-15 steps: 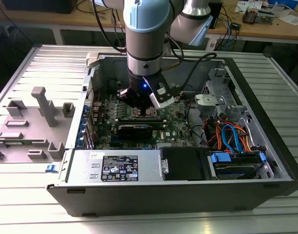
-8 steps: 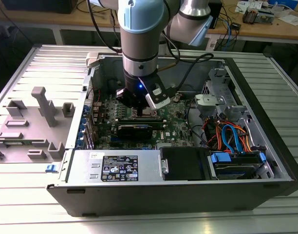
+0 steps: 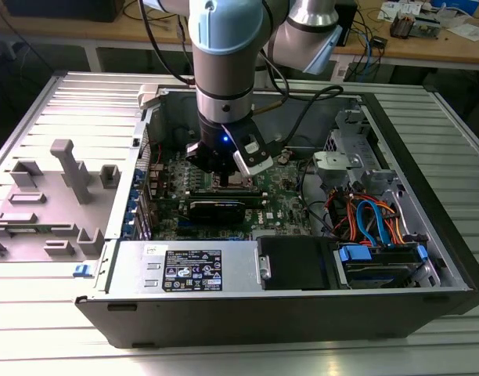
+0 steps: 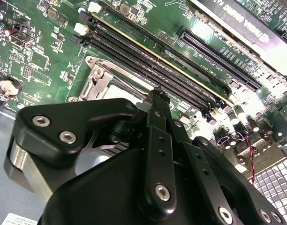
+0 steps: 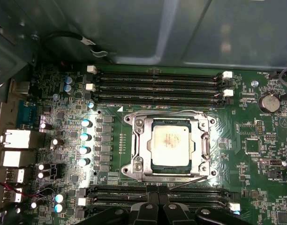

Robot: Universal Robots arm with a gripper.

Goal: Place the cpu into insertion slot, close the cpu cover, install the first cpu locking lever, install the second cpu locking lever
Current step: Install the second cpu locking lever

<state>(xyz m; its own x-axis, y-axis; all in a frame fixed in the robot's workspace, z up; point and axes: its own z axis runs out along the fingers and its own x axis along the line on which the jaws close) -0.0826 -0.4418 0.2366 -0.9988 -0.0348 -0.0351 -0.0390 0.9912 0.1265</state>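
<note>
Green motherboard [image 5: 54,98], left of frame in the first wrist view: capacitors, ports. Centre: insertion slot [image 5: 135,140] with cpu [image 5: 170,144] seated inside; cpu cover [image 5: 205,140] lies flat around it. Lower centre: tool [image 5: 157,206], just beside the slot's near edge, fingertips together, nothing held. Locking levers thin, hard to make out; tool body cut off by the frame.

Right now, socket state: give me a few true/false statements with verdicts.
1. The cpu sits in the insertion slot. True.
2. The cpu cover stands raised upright. False: it lies flat, framing the chip.
3. The gripper holds the cpu. False: the chip lies in the socket, apart from the fingertips.
4. The gripper is by the socket's edge next to memory slots. True.
5. The motherboard is blue. False: green.
</note>
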